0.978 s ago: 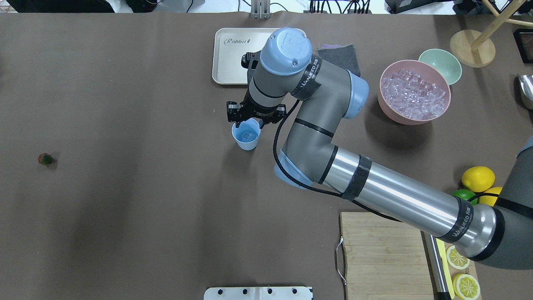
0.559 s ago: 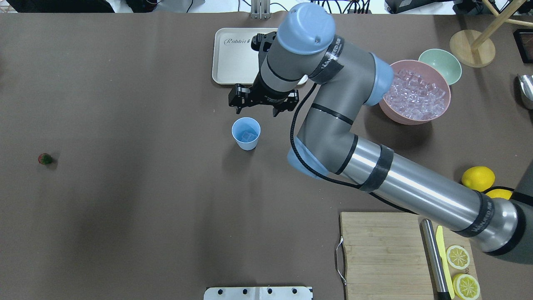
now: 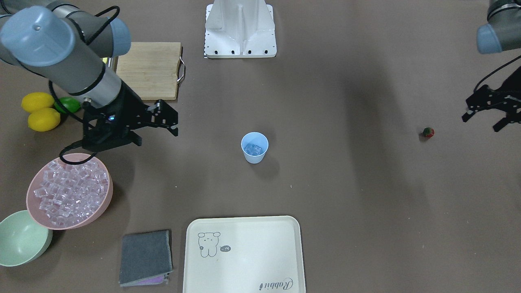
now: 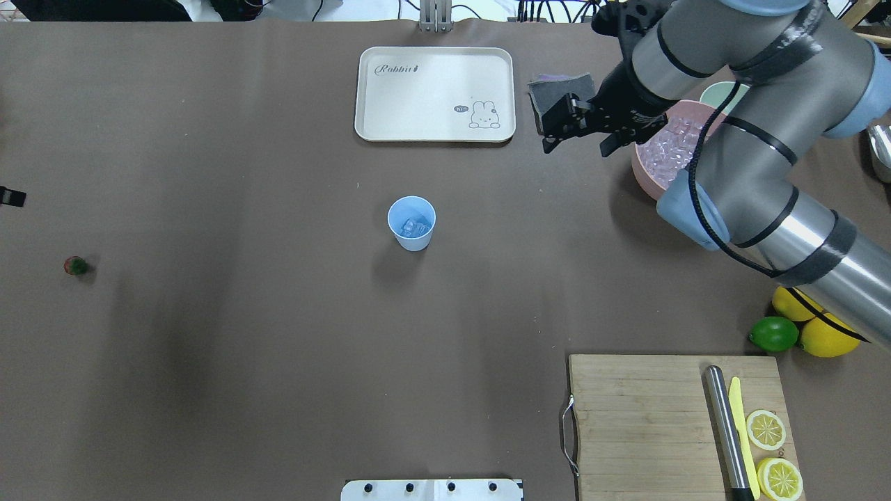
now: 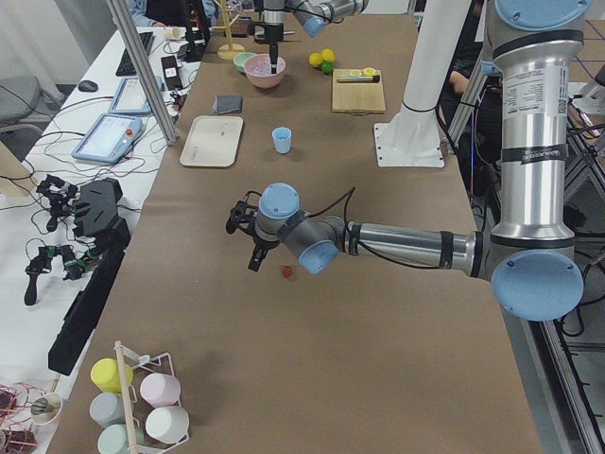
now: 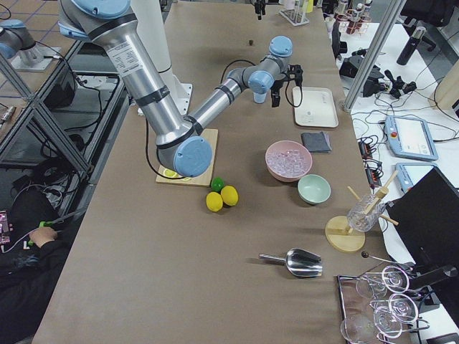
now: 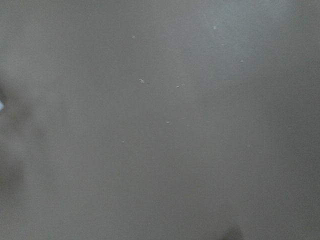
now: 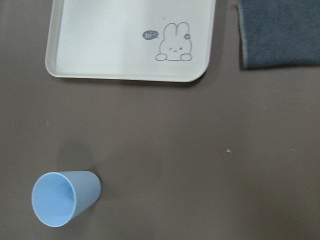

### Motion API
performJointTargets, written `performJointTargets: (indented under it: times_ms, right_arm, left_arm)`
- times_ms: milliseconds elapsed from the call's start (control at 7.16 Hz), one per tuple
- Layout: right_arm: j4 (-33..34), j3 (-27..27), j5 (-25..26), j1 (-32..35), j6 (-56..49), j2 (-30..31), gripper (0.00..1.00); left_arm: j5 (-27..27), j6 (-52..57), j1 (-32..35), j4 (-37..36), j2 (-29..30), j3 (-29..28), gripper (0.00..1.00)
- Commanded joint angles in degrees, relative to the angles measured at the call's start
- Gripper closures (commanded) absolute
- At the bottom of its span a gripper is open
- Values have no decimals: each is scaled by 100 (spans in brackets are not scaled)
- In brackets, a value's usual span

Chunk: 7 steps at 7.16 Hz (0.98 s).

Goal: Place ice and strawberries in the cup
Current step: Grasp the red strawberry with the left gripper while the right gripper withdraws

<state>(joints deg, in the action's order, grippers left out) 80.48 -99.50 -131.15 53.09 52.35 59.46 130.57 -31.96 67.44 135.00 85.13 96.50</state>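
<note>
**Ice in the cup, strawberry lying apart**

Overhead: the cup (image 4: 411,241) stands upright mid-table with ice (image 4: 416,226) inside. The right gripper (image 4: 575,149) hangs at the far right beside the pink bowl (image 4: 644,177), jaws spread wide, holding nothing. The strawberry (image 4: 75,265) lies alone at the table's left.

Front-facing: the left gripper (image 3: 480,124) hovers near the strawberry, not touching it, jaws wide and empty.

Right wrist: the cup sits nearer than the tray (image 8: 100,35).
</note>
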Motion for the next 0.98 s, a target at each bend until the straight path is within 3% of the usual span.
performJointTargets:
  times_ms: [0, 699, 838]
  right_arm:
    - [-15, -35, -25, 149, -173, 197, 0]
    - [-6, -35, -7, 167, -138, 197, 0]
    - [-15, -35, -16, 158, -138, 188, 0]
  left_arm:
    - [-1090, -592, -1140, 501, -241, -62, 2]
    - [-1315, -706, -1585, 1240, -93, -993, 3]
    - [-1306, -715, -1585, 1248, -93, -993, 30]
